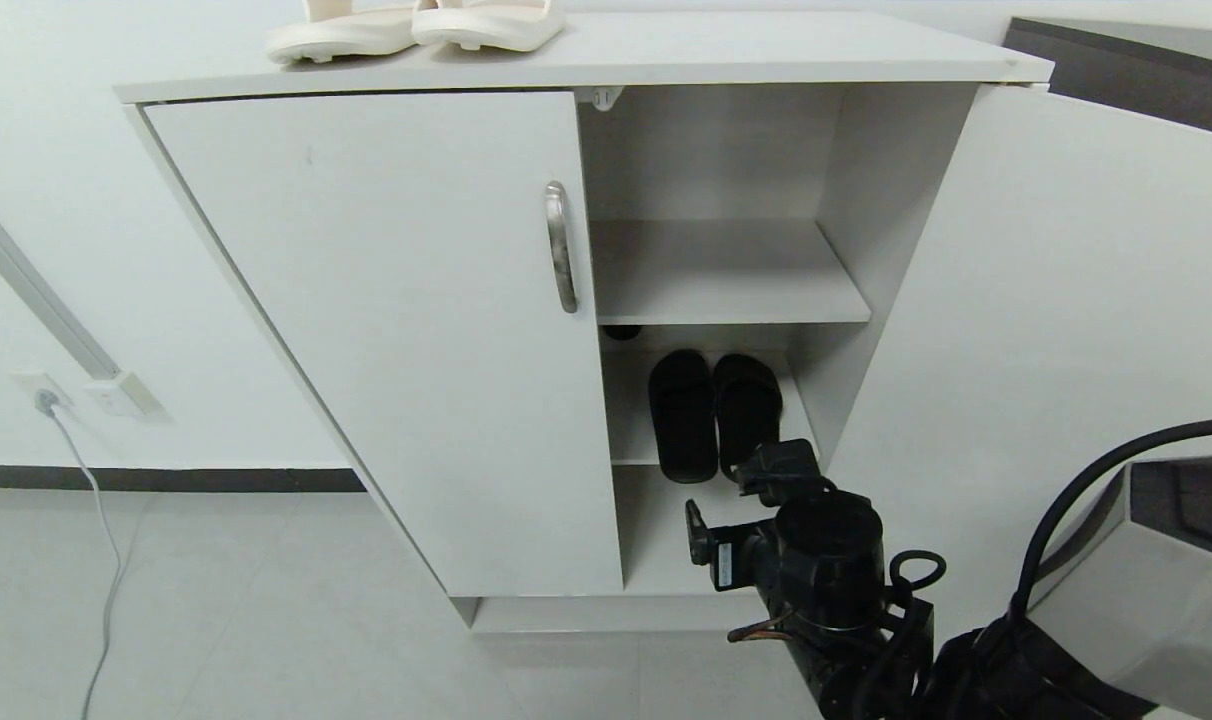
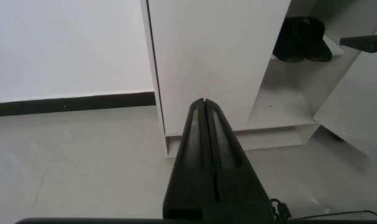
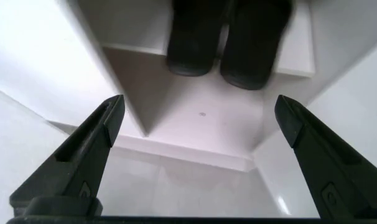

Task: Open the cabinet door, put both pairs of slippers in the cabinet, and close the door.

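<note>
wall socket, cable (plugged in), floor

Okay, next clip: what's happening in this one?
Slippers are being put into a cabinet. Its right door stands open, the left door shut. The black slippers lie on the lower shelf, with the right end effector open in front of them. The cream slippers sit on top of the cabinet, not yet stowed. The left end effector is shut, low near the floor.

White cabinet standing on tiled floor, cream slippers on its top, black slippers side by side on the middle shelf
</note>
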{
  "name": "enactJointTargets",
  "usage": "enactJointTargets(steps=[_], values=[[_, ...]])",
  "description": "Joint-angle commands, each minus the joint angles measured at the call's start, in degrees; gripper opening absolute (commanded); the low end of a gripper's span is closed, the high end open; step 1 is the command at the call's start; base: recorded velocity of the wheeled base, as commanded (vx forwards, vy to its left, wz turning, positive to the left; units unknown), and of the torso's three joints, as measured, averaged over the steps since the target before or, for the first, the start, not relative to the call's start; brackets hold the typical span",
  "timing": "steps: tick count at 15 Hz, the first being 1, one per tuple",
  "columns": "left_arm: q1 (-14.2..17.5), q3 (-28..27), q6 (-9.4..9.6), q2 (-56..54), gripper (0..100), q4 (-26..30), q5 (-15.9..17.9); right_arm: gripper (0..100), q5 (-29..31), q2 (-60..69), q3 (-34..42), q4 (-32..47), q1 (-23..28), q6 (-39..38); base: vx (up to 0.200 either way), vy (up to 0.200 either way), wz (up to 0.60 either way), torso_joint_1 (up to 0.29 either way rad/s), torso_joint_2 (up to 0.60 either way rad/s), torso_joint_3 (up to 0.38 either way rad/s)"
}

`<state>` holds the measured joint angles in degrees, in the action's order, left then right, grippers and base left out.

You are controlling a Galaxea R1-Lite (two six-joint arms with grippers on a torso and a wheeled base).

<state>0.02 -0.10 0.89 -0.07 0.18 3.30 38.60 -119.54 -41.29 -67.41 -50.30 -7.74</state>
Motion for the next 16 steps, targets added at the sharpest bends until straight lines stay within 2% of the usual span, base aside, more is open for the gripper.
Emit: enactJointTargets(steps=[1, 8, 16], values=[[0.1, 0.0, -0.01, 0.1, 0, 0.0, 0.0, 100, 0.0, 0.1, 0.1, -0.1, -0.2, 0.0, 0.000, 0.000, 0.00, 0.000, 0.00, 0.000], [0.0, 0.0, -0.01, 0.1, 0, 0.0, 0.1, 100, 0.0, -0.1, 0.3, -1.4, -0.2, 0.4, 0.000, 0.000, 0.00, 0.000, 0.00, 0.009], [0.1, 0.0, 0.08, 0.1, 0, 0.0, 0.0, 100, 0.0, -0.1, -0.2, -1.4, -0.2, 0.5, 0.000, 0.000, 0.00, 0.001, 0.00, 0.166]])
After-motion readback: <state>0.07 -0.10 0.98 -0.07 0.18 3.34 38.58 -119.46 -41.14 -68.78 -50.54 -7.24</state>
